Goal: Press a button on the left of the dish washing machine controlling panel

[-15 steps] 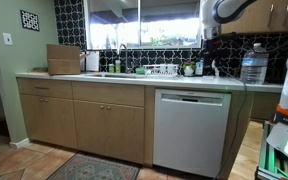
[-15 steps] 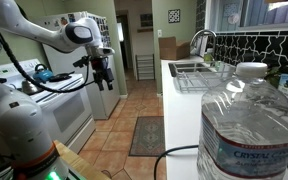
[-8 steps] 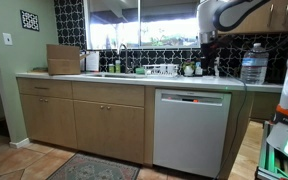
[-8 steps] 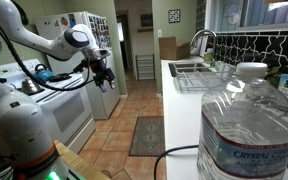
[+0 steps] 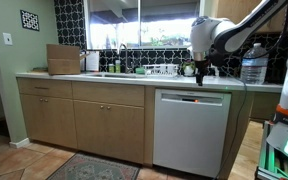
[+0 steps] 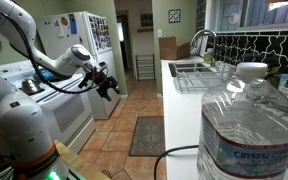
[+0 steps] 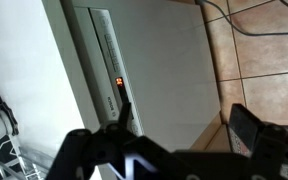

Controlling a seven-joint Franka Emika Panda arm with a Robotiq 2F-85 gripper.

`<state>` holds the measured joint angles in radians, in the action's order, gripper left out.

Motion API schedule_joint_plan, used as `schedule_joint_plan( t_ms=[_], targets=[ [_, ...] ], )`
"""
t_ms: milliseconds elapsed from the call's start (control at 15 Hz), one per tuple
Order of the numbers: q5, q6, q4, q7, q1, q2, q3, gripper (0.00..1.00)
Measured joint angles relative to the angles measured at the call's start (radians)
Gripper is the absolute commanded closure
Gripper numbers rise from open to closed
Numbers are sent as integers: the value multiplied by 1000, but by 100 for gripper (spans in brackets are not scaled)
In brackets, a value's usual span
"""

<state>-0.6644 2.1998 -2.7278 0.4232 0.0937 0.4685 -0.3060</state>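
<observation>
The white dish washing machine (image 5: 191, 135) stands under the counter, right of the tan cabinets. Its controlling panel (image 5: 174, 98) is a narrow dark strip along the top edge, with a small red-orange light (image 5: 195, 100). My gripper (image 5: 201, 73) hangs just above counter height, over the panel's middle. It also shows in an exterior view (image 6: 111, 87). In the wrist view the gripper (image 7: 189, 125) is open and empty, its fingers (image 7: 254, 130) wide apart. The appliance's white front (image 7: 164, 70), the panel (image 7: 106, 50) and the light (image 7: 118, 81) lie beyond it, apart from the fingers.
Tan cabinets (image 5: 84, 120) stand beside the appliance. The counter holds a dish rack (image 5: 164, 70), a faucet (image 5: 122, 55) and a large water bottle (image 5: 252, 65). A white stove (image 6: 44, 110) and fridge (image 6: 89, 40) stand across the tiled aisle. A rug (image 5: 94, 168) lies on the floor.
The arm has come down from near the upper cabinets to counter height and moved slightly left, closer to the dishwasher's top edge. The gripper stays open.
</observation>
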Motion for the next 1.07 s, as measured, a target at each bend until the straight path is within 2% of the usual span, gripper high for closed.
schedule_joint_plan(
  t_ms=[533, 800, 1067],
  targets=[
    [-337, 16, 108, 170, 18, -289, 82, 0],
    [-422, 38, 191, 205, -5, -435, 156, 0],
    [-453, 107, 285, 224, -25, -568, 216, 0]
  ],
)
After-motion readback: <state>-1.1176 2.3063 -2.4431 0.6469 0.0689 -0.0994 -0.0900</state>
